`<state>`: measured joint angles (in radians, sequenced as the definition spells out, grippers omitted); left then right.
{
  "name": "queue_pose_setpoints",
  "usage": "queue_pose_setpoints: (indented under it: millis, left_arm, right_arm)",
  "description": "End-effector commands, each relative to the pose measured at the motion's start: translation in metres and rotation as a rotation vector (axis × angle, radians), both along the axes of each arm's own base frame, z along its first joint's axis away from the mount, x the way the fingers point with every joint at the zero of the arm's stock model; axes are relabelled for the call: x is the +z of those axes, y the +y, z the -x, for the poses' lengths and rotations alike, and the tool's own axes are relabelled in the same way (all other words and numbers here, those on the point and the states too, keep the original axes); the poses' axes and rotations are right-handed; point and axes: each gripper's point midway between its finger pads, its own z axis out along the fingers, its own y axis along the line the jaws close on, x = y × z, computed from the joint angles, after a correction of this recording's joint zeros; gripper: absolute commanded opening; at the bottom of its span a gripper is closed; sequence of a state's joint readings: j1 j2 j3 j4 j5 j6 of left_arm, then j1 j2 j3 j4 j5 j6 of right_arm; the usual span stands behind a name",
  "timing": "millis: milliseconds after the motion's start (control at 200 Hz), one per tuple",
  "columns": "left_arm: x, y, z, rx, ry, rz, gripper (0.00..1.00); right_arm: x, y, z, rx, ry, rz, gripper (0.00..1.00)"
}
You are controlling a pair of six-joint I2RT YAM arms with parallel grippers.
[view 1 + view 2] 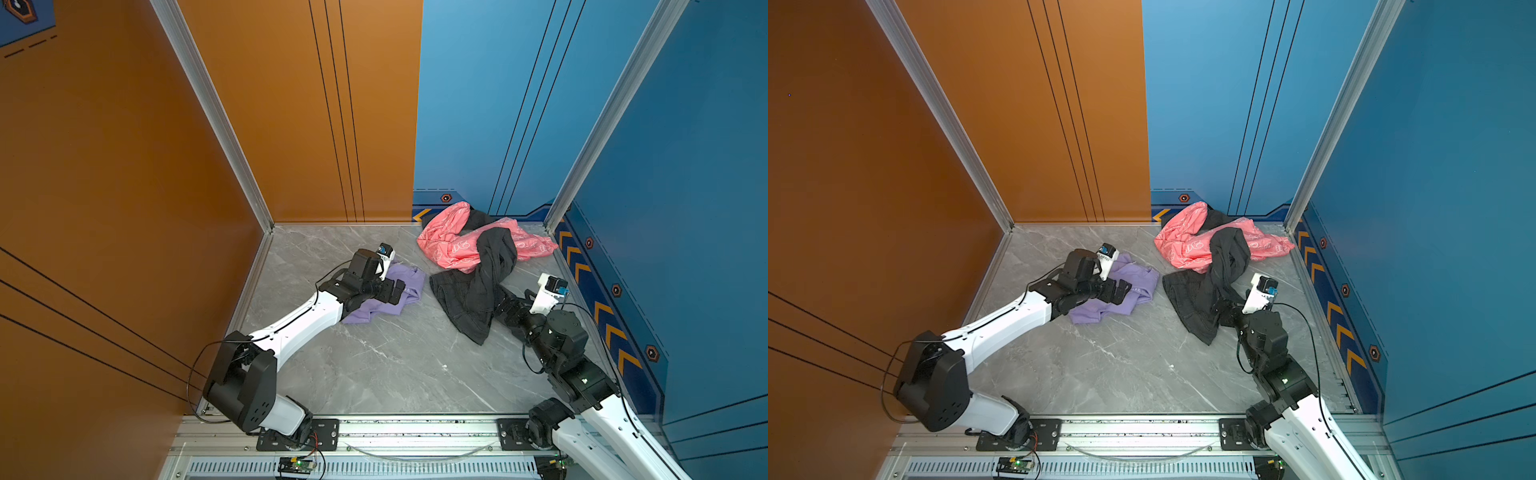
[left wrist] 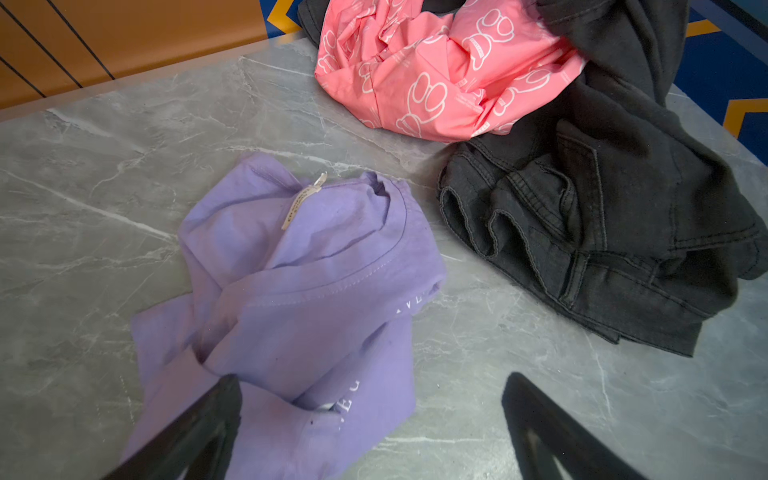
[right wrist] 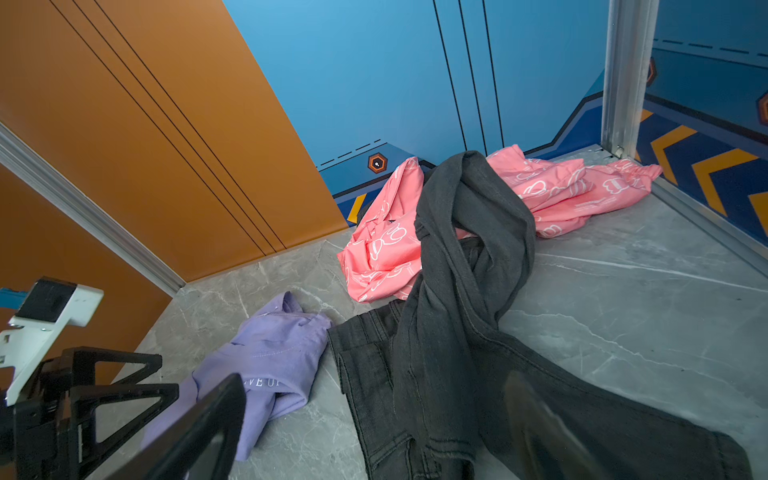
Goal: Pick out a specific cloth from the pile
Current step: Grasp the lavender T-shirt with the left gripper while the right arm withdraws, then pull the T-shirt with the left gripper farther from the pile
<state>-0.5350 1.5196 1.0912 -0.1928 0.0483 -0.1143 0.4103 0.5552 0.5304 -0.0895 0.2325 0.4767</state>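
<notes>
- The lavender T-shirt (image 1: 409, 286) is being shown crumpled on the grey marble-patterned tabletop (image 1: 374, 365). In both top views it is lying at about 9 o'clock of the pile (image 1: 478, 257), just beside it, with a strip of bare tabletop showing between the two.
- White lettering (image 2: 351, 405) and a pale neck label (image 2: 301, 199) are being shown on the T-shirt in the left wrist view.
- The pile is being formed by a pink garment (image 1: 449, 245) with white outline prints at its 12 o'clock side. Dark grey jeans (image 1: 478, 299) are being draped across it toward 6 o'clock.
- The left gripper (image 1: 390, 291) is being held over the middle of the T-shirt.
- Its jaws are being held spread wide. In the left wrist view one of its fingers (image 2: 199, 428) is standing over the lavender fabric and the other over bare tabletop. Contact with the fabric cannot be told.
- The right gripper (image 1: 505, 305) is being held at about 4 o'clock of the jeans, at their edge, and is partly hiding the denim in both top views.
- Its jaws are likewise being held spread wide in the right wrist view. One blurred finger (image 3: 540, 419) is standing over a jeans leg, and contact cannot be told.
</notes>
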Motion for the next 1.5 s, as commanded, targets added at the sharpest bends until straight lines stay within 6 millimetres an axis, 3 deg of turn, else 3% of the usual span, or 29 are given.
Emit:
queue_pose_setpoints:
  millis: [0,160,405,440,666,796,926,1036,1497]
  left_arm:
    - [-0.014,0.000,-0.007,0.048,0.061,-0.044,0.99]
    - [-0.038,-0.007,-0.023,0.099,0.133,-0.053,0.95]
    - [-0.085,-0.011,-0.032,0.170,0.283,-0.111,0.87]
    - [-0.091,-0.012,-0.032,0.177,0.303,-0.110,0.79]
    - [-0.117,-0.009,-0.032,0.220,0.381,-0.119,0.55]
    - [-0.118,-0.002,-0.032,0.234,0.385,-0.123,0.31]
    - [-0.102,0.009,-0.037,0.249,0.338,-0.103,0.10]
    - [-0.074,0.023,-0.045,0.274,0.266,-0.071,0.00]
    - [0.085,0.131,-0.105,0.452,-0.047,0.048,0.00]
  right_arm:
    - [-0.008,-0.001,0.001,-0.001,0.030,-0.017,0.98]
    - [-0.011,-0.003,0.003,-0.002,0.041,-0.018,0.98]
    - [-0.015,-0.008,0.004,-0.017,0.046,-0.017,0.98]
    - [-0.015,-0.008,0.004,-0.017,0.048,-0.017,0.98]
    - [-0.016,-0.009,0.002,-0.016,0.056,-0.023,0.98]
    - [-0.017,-0.010,0.002,-0.020,0.056,-0.024,0.98]
    - [-0.017,-0.010,0.001,-0.020,0.060,-0.029,0.98]
    - [-0.018,-0.010,0.001,-0.020,0.063,-0.029,0.98]
    - [-0.012,-0.005,-0.007,-0.002,0.058,-0.040,0.98]
